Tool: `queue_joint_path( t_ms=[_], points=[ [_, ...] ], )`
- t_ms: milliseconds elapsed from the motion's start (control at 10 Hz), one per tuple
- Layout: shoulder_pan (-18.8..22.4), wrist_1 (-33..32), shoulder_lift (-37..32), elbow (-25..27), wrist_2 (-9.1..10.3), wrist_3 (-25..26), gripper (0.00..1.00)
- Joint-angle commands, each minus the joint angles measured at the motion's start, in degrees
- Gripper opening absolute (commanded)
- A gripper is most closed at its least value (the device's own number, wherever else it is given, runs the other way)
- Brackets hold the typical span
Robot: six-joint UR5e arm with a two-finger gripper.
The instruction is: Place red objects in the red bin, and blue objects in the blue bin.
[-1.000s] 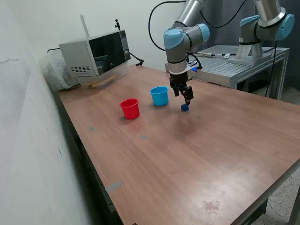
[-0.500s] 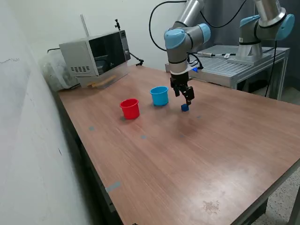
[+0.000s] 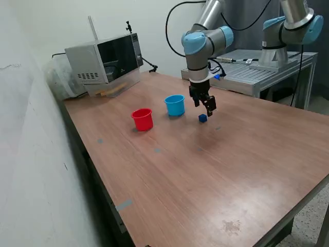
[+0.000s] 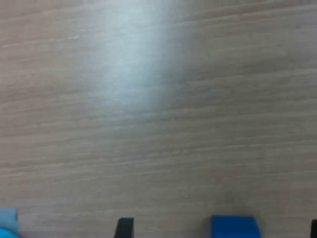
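One dark blue cube (image 3: 203, 118) lies on the wooden table (image 3: 216, 170), at the exterior view's right of the light blue cup (image 3: 175, 105). The red cup (image 3: 142, 119) stands at the blue cup's left. My gripper (image 3: 206, 106) hangs just above the cube, open and empty. In the wrist view the cube (image 4: 235, 226) sits on the wood between my gripper's (image 4: 218, 230) two spread dark fingertips (image 4: 125, 227), and a sliver of the blue cup (image 4: 7, 225) shows at the frame's corner. No red cubes and no second blue cube show.
A microwave (image 3: 105, 62) and a plastic bag (image 3: 61, 77) stand at the table's far left corner. A second robot arm (image 3: 288, 25) stands on a metal bench (image 3: 257, 72) behind the table. A white wall runs along the left side.
My gripper has shifted slightly toward the exterior view's right above the blue cube. The cube and both cups have not moved.
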Motion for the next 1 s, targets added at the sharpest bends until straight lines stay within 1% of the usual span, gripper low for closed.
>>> queue_joint_path(
  t_ms=[0,400,600,900],
  points=[
    [1.08,-0.02,0.00,0.30,0.05,0.28,1.00],
    [1.87,-0.11,0.00,-0.22,0.22,0.98,1.00],
    [1.87,-0.02,0.17,-0.31,0.92,0.98,1.00],
    [1.61,-0.02,2.19,-1.72,0.93,0.89,1.00]
  ],
)
